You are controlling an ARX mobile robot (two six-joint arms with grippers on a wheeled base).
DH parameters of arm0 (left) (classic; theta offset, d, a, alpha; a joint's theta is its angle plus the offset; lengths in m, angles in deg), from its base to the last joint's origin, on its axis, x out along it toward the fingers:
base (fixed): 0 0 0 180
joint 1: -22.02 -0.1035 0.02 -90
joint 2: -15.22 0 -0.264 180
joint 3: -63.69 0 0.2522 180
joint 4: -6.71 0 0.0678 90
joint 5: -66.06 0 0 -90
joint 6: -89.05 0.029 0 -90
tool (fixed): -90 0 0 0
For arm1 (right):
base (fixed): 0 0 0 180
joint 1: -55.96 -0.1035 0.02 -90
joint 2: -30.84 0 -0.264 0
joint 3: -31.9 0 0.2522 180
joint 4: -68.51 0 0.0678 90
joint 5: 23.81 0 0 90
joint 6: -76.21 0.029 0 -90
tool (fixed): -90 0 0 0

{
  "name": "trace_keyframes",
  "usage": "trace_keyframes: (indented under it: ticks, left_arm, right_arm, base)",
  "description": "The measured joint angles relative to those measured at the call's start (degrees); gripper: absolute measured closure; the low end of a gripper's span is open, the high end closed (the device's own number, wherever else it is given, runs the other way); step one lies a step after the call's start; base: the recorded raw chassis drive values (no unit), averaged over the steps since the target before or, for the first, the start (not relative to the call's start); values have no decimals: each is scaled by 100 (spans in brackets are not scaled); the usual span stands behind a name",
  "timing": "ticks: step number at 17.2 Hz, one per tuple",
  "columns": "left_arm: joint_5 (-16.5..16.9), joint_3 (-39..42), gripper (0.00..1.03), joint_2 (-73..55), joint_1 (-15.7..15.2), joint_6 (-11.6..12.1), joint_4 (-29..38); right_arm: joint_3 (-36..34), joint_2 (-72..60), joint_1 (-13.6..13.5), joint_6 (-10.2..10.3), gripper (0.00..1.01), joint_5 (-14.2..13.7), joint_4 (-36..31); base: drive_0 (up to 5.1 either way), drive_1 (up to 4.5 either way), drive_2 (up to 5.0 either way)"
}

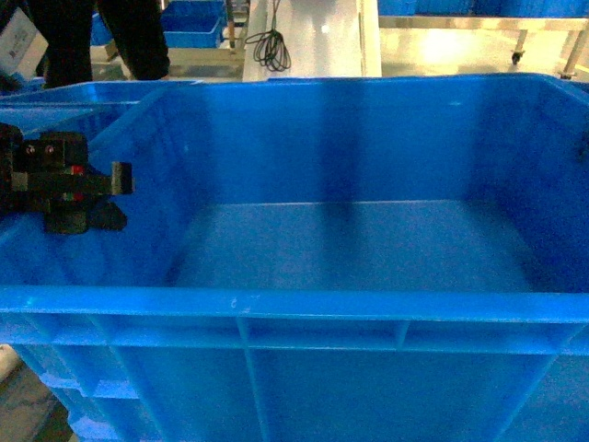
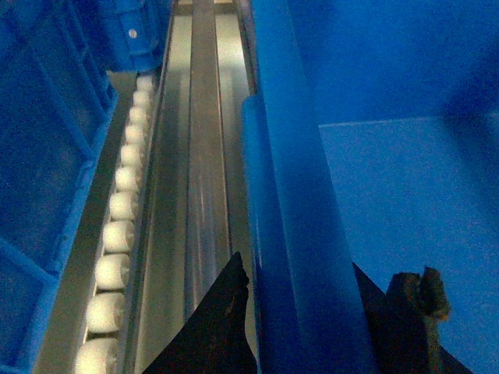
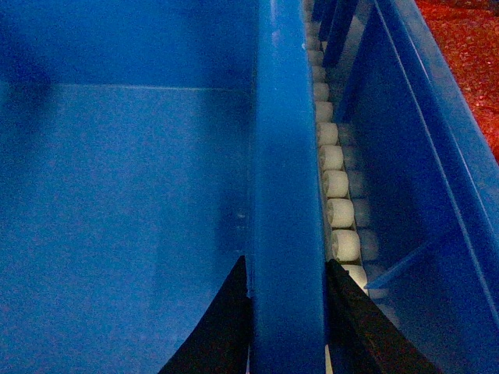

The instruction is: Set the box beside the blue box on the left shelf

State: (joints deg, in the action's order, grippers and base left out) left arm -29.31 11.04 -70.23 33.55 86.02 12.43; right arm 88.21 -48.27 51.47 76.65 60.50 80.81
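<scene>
The big blue box (image 1: 368, 249) fills almost the whole head view, and its inside is open room with a bare floor. The left gripper (image 2: 300, 312) sits over the box's left wall, one finger outside and one inside (the wall fills the gap). The right gripper (image 3: 284, 312) sits over the right wall the same way. On the left, a metal rail (image 2: 199, 171) and a row of white rollers (image 2: 117, 234) run beside the box, and another blue crate (image 2: 47, 171) stands close past them. On the right, more white rollers (image 3: 335, 187) and a blue crate wall (image 3: 413, 156) leave only a thin gap.
</scene>
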Motion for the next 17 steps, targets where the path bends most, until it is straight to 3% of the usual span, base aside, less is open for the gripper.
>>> trace_keyframes:
  ticks: [6,11,12,13,14,15,16,17]
  left_arm:
    - [72,-94,73,-334,-50,7,-20]
    - [103,-256,73,-457,-302,245,-192]
    - [205,-321,73,-470,-446,511,-251]
    - [166,-173,62,-483,-404,503,201]
    - [-221,-83,31,-481,-293,400,798]
    - [7,-7,5,-146,-273,125,1189]
    - [55,4,4,66,-267,35,1427]
    - [57,4,5,131,-267,13,1469]
  right_arm:
    - [17,-109,-120,-83,81,-133,192]
    - [26,-140,-273,96,81,-116,295]
    - [-107,-179,-411,271,81,-114,363]
    - [-120,-256,-402,232,75,-175,96]
    - [-352,-208,-369,9,40,151,-717]
    - [-474,-26,-332,7,15,254,-1611]
    - [-468,46,-330,7,4,249,-1639]
    - [-468,50,-323,9,1,249,-1631]
  base:
    - [0,0,0]
    - [0,0,0]
    - [0,0,0]
    - [0,0,0]
    - [0,0,0]
    - [0,0,0]
    - [0,0,0]
    - [0,0,0]
